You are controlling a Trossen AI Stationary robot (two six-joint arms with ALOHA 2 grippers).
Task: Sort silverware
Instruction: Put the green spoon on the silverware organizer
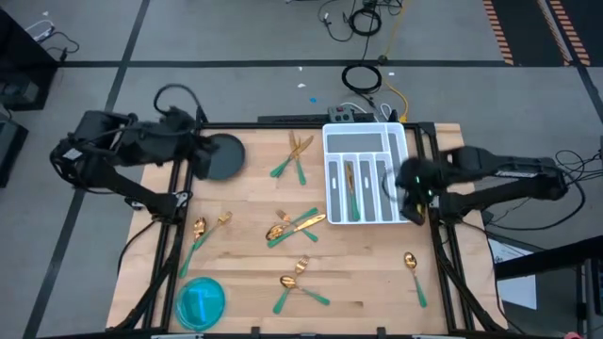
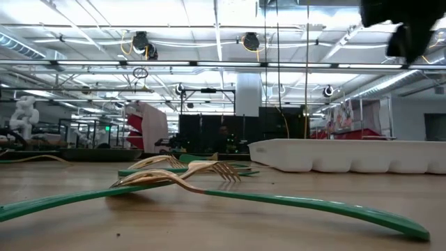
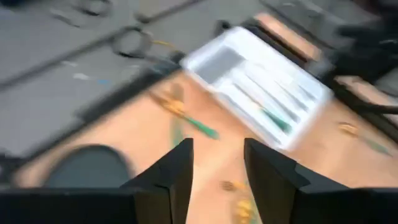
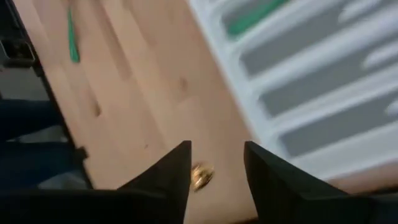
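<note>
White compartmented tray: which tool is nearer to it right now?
Right. The right tool hangs over the white compartmented tray at its right edge; the left tool is across the table, by the dark round plate.

The desk [image 1: 254, 282] is pale wood with a smooth, matt grain. The silverware [image 1: 294, 224] has glossy gold metal heads and smooth green handles that look like plastic. The tray [image 1: 363, 138] is white matt plastic. The plate [image 1: 221, 155] is dark and matt. A blue dish [image 1: 202, 301] looks glossy, translucent plastic.
</note>
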